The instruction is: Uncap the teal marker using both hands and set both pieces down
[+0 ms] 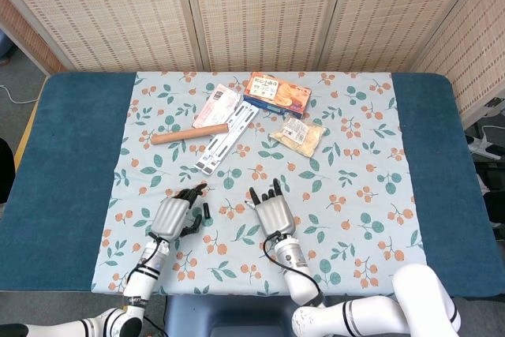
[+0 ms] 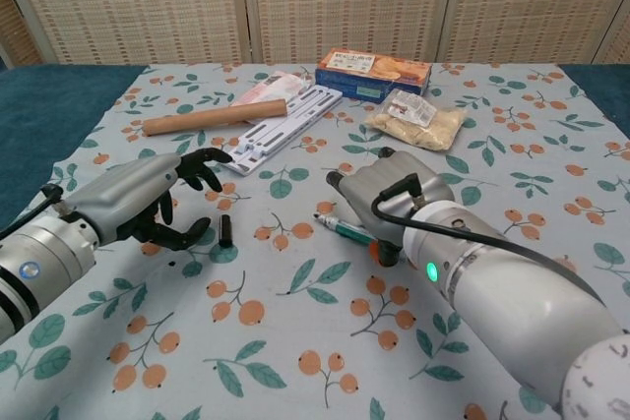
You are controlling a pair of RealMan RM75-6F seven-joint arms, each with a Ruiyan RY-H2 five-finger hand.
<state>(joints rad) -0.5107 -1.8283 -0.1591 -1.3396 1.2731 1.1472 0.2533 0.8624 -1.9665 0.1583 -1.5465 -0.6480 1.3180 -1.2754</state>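
Observation:
The teal marker body (image 2: 346, 232) lies on the floral cloth, its tip pointing left and its rear end under my right hand (image 2: 379, 202). That right hand (image 1: 272, 212) hovers low over it with fingers stretched out and holds nothing. The small black cap (image 2: 225, 231) lies apart on the cloth (image 1: 207, 212), just right of my left hand (image 2: 148, 202). My left hand (image 1: 173, 215) has its fingers spread and nothing in them. Cap and marker body lie a short distance apart between the two hands.
A cardboard tube (image 1: 189, 134), a white slotted rail (image 1: 227, 138), a pink packet (image 1: 217, 104), an orange box (image 1: 276, 92) and a snack bag (image 1: 298, 135) lie at the back of the cloth. Blue table (image 1: 79, 171) borders the cloth on both sides.

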